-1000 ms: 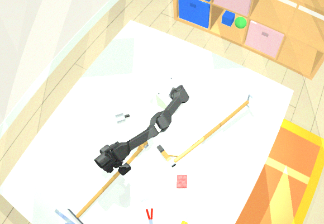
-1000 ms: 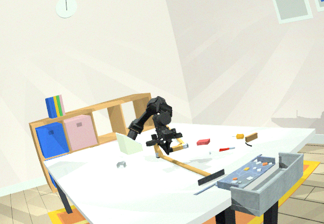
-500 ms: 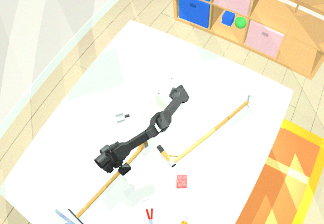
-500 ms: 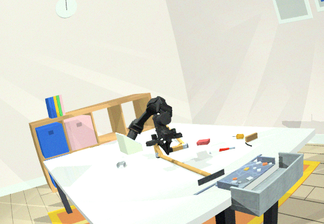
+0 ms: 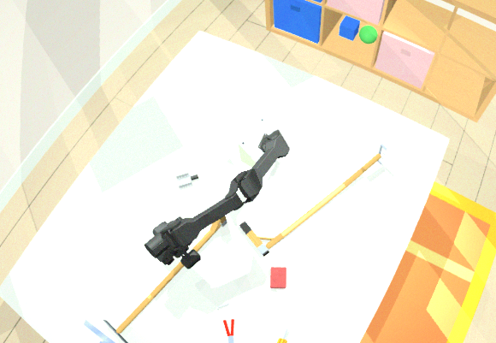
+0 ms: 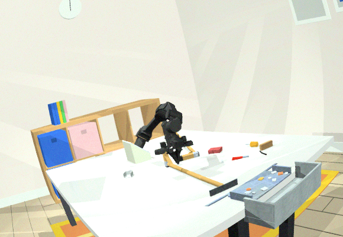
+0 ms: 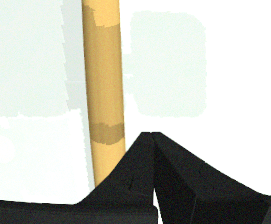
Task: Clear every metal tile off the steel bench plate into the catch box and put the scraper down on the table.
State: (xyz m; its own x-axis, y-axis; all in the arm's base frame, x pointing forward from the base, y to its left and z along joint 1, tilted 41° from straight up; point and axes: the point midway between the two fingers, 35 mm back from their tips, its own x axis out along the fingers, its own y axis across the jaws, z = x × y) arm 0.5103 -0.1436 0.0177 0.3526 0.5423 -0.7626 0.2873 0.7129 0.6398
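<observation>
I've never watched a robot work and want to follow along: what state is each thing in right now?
Fingers: shut, nothing between them; the handle passes beside them.
Long scraper: lying flat on the table, blade by the plate's near end.
Metal tiles: scattered on the steel bench plate, not yet swept.
Catch box: open-topped, at the plate's far end; contents not visible.
</observation>
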